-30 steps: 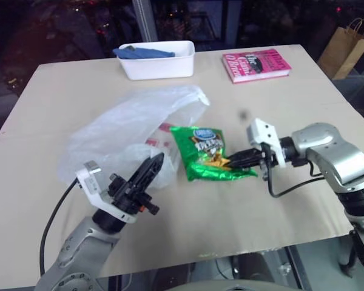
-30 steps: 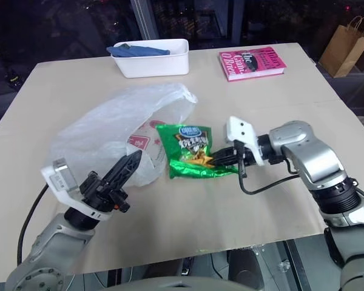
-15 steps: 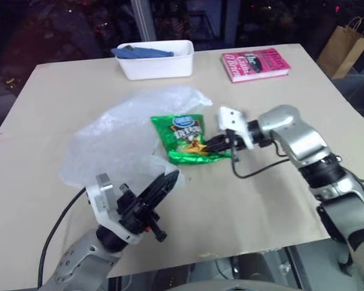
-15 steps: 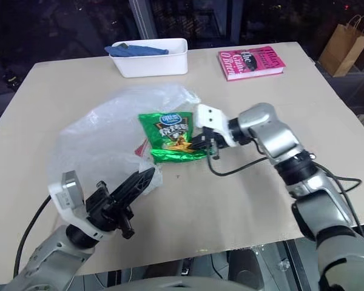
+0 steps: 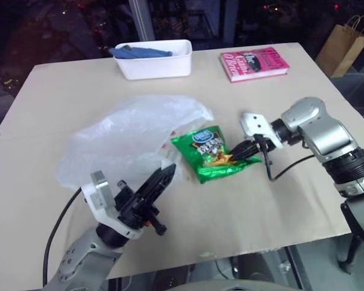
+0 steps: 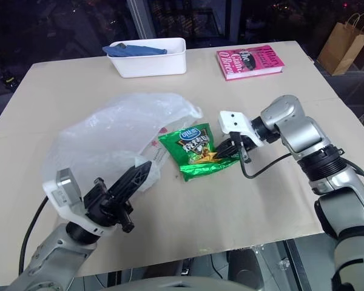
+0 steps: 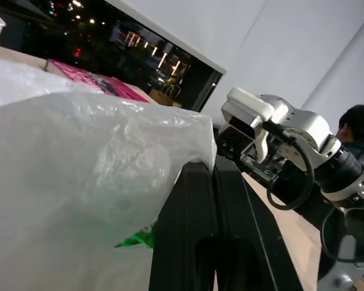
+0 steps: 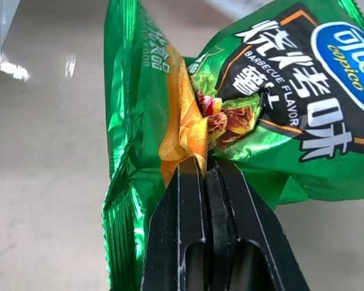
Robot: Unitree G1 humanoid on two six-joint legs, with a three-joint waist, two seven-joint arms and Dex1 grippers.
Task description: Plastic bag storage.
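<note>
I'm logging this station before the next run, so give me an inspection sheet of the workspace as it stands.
Surface: beige table, bare at the edges.
Job's things: plastic bag crumpled, lying left of centre; green snack packet.
Clutter: white bin holding blue cloth; pink book.
Grippers: left gripper shut on plastic bag; right gripper shut on green snack packet.
Cables: black cable at left arm.
Surroundings: brown paper bag; a person.

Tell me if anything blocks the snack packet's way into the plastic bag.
Nothing visible does. The right gripper, shut on the snack packet, holds it right beside the plastic bag, with only bare table around.
</note>
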